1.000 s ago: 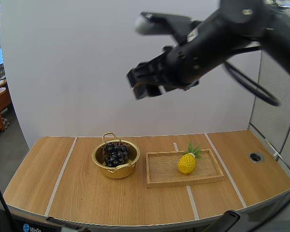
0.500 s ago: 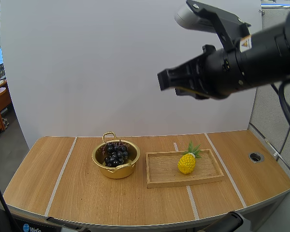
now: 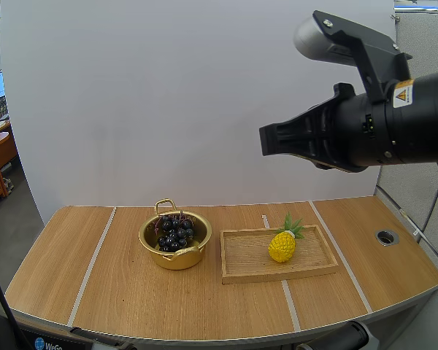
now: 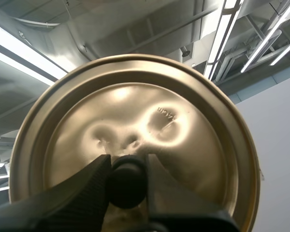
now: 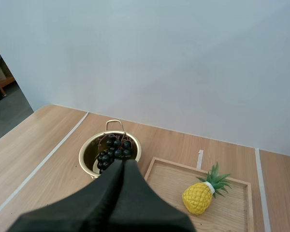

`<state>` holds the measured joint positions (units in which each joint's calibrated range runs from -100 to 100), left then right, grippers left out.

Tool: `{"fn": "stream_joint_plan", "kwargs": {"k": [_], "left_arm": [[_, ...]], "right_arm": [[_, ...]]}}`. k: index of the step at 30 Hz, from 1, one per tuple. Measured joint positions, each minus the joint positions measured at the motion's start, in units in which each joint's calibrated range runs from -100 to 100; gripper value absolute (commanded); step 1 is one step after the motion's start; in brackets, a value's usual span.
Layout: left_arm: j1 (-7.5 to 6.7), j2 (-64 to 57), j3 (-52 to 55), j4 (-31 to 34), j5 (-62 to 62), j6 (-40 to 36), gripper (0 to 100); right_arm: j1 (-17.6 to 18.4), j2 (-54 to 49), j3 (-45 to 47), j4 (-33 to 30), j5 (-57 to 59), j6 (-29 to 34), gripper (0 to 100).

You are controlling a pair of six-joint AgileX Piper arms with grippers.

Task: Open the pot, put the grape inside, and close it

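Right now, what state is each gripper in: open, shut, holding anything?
The left gripper is shut on the lid, pinching its knob.
The right gripper is shut, holding nothing.

open pot with grapes in it, lid off
the gold pot stands upright, two handles, just left of the tray; dark grapes heaped inside. the gold lid, dented, is pinched by its black knob in the left gripper.

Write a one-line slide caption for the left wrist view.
Left end effector pinches the black knob of the gold lid between its two fingers.
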<state>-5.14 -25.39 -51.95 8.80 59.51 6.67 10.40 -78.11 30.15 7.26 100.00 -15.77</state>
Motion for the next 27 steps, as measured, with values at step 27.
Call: {"fn": "stream_joint_plan", "kwargs": {"k": [27], "left_arm": [[0.00,13.3,6.4,-2.1,40.5,2.6,0]], "right_arm": [[-1.6,-2.7,7.4,-0.4,0.0,0.0,0]]}}
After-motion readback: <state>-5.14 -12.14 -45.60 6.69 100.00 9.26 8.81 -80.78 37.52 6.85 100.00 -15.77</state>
